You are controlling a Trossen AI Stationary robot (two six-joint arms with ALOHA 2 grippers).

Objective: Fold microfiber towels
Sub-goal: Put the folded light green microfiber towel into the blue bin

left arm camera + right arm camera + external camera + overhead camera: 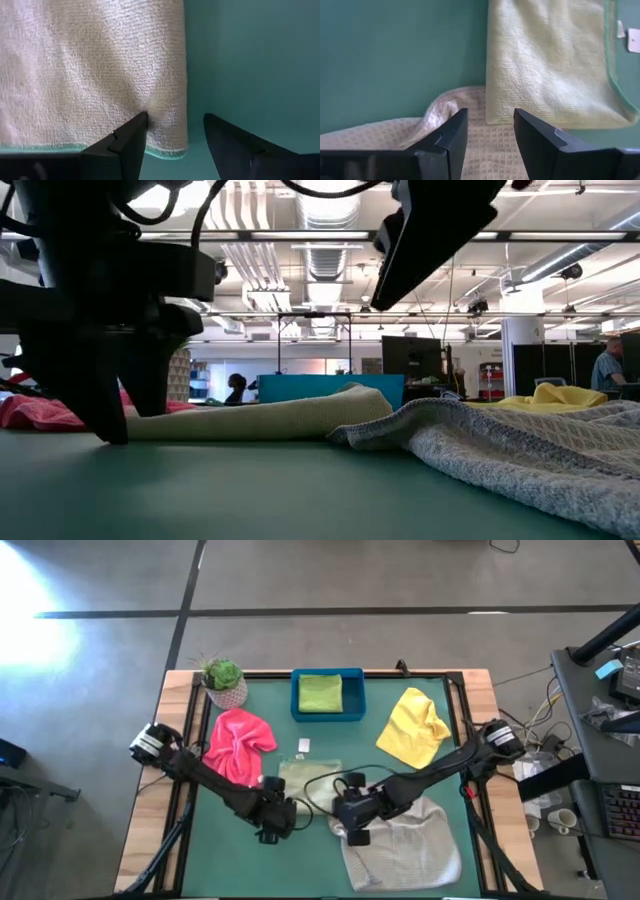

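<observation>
The olive green towel (305, 780) lies flat at table centre, at six o'clock from the blue tray (327, 712). Judged light, limp and non-slip; best pinched at a corner or hemmed edge. Its pile is fine, with a thin green border. The left gripper (175, 132) stands open astride its corner, one finger (131, 137) on the cloth, grasping nothing. The right gripper (490, 132), open and empty, hovers at four o'clock of that towel, over the waffle-textured light grey towel (405, 840) overlapping the olive towel's edge.
</observation>
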